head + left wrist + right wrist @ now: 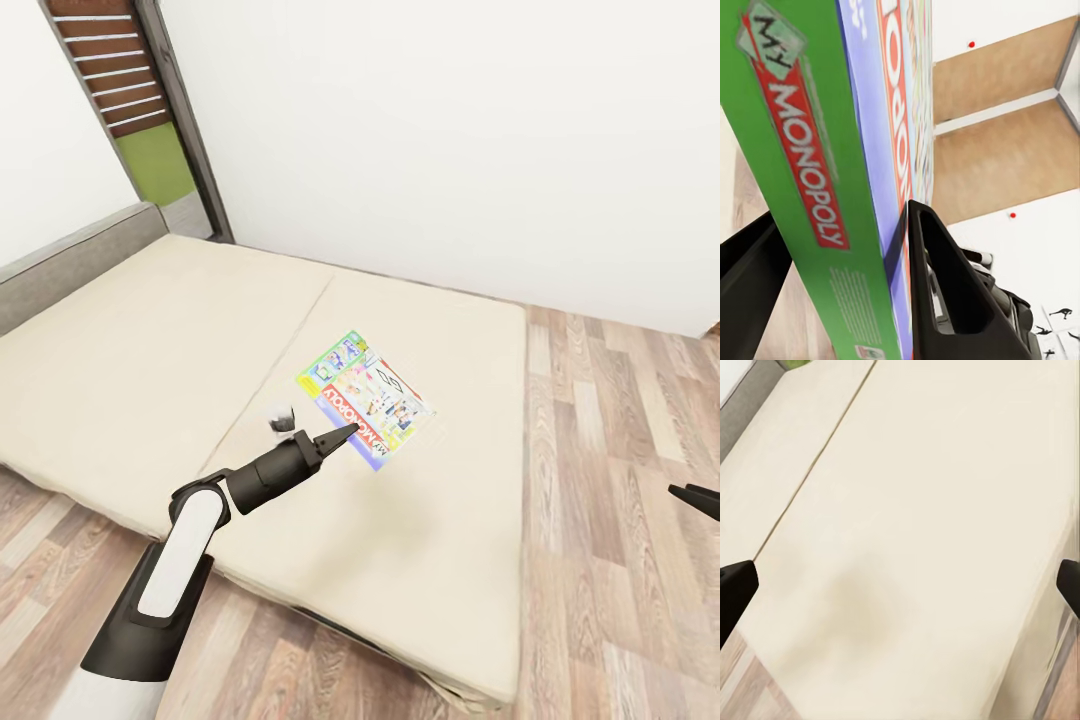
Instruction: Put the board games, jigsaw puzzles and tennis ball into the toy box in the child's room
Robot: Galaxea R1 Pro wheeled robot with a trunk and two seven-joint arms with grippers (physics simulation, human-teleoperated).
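A white-green "Monopoly" board game (pixel 368 400) is held up in my left gripper, above the cream bed (pixel 150 330). My left gripper (pixel 348 432) reaches over the mattress to the box's near edge. In the left wrist view the green side of the Monopoly box (pixel 802 172) stands between the two black fingers (pixel 937 285), which press against its faces, so the left gripper (pixel 840 217) is shut on it. My right gripper (pixel 695 497) hangs at the right edge of the head view above the wood floor; in its wrist view the right gripper (pixel 900 585) is open with bare mattress (pixel 915 510) beneath it.
A grey headboard (pixel 70 260) runs along the bed's left end. Behind it a dark-framed opening with wood slats (pixel 110 70) meets the white wall (pixel 450 130). Wood-plank floor (pixel 620 420) lies right of the bed and along its near side.
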